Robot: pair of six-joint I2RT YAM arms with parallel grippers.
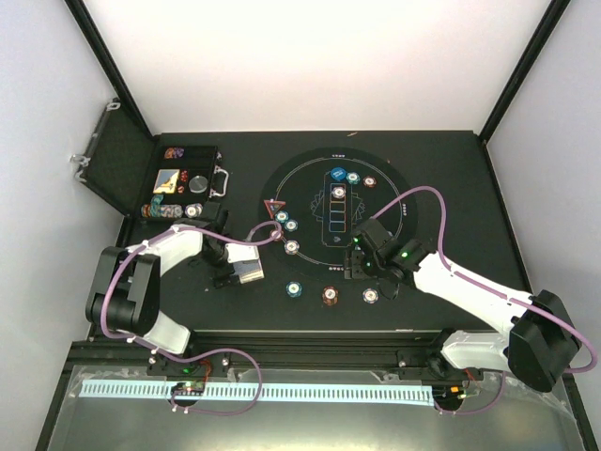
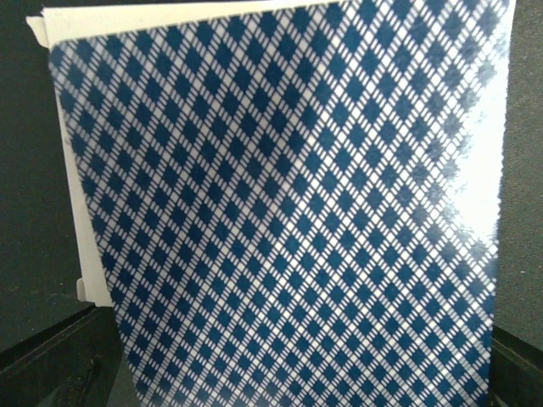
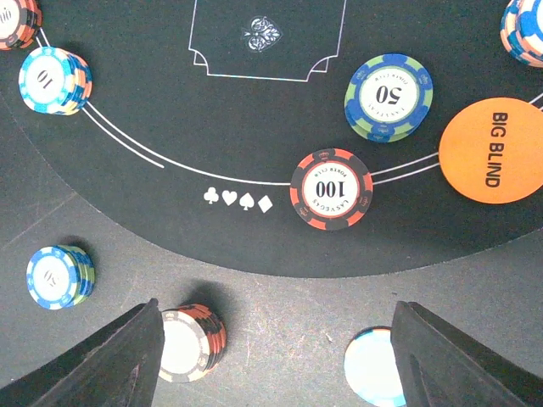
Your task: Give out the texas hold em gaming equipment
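Note:
My left gripper (image 1: 232, 273) is shut on a small deck of playing cards (image 1: 250, 272), just left of the mat. In the left wrist view the blue-and-white diamond card back (image 2: 280, 203) fills most of the frame. The dark fingers (image 2: 42, 360) show at the bottom corners. My right gripper (image 3: 276, 303) hangs open over the table below the mat's near edge, holding nothing. A red-black chip stack (image 3: 191, 343) sits by its left finger and a pale blue chip (image 3: 373, 365) by its right. On the mat lie a 100 chip (image 3: 331, 189), a 50 stack (image 3: 389, 97) and the orange Big Blind button (image 3: 492, 161).
The round black mat (image 1: 302, 188) carries more chip stacks (image 1: 291, 247) and a blue button (image 1: 336, 174). A teal stack (image 1: 294, 288) stands below the mat. The open black case (image 1: 188, 183) with chips sits at the far left, its lid (image 1: 117, 169) leaning against the wall.

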